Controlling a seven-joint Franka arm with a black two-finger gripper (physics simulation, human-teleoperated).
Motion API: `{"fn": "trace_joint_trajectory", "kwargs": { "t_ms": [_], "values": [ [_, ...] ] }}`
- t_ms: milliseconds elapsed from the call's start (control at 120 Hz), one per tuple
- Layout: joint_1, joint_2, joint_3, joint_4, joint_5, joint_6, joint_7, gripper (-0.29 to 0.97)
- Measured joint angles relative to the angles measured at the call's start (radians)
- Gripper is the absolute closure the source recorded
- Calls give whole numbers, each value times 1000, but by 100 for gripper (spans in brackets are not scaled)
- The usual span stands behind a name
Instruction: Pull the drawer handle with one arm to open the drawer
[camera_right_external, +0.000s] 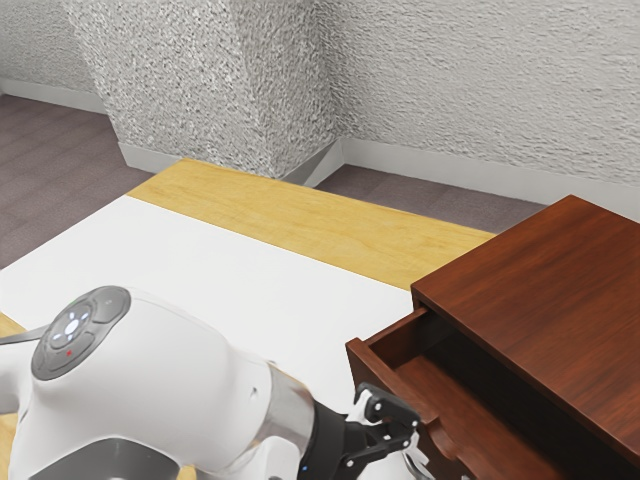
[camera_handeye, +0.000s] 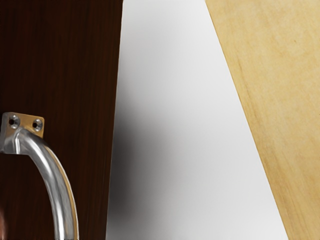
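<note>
Curved metal handle (camera_handeye: 57, 185) on the dark drawer front, with the drawer (camera_right_external: 470, 420) pulled partly out of its cabinet (camera_right_external: 560, 300).

Close to the wrist camera, the handle's bar arcs away from 1 brass-toned mounting plate (camera_handeye: 25, 124) with 2 screw holes, fixed to the dark wood front; beside that front lie the white table (camera_handeye: 180, 125) and its pale wooden strip (camera_handeye: 270, 100). The exterior view adds what this one hides: the drawer stands part-way open at the cabinet's top, and the exposed part of its inside shows dark wood floor and walls. The black gripper (camera_right_external: 385, 430) sits against the drawer's outer front, at the end of the white arm (camera_right_external: 150, 390). Whether it grasps the handle I cannot tell.
</note>
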Motion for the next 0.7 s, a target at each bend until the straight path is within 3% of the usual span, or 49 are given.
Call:
{"fn": "trace_joint_trajectory", "kwargs": {
  "t_ms": [633,700],
  "values": [
    [21,-57,-24,-41,-8,-32,-10,0],
    [21,-65,-24,-42,-7,-36,-10,4]
  ]
}}
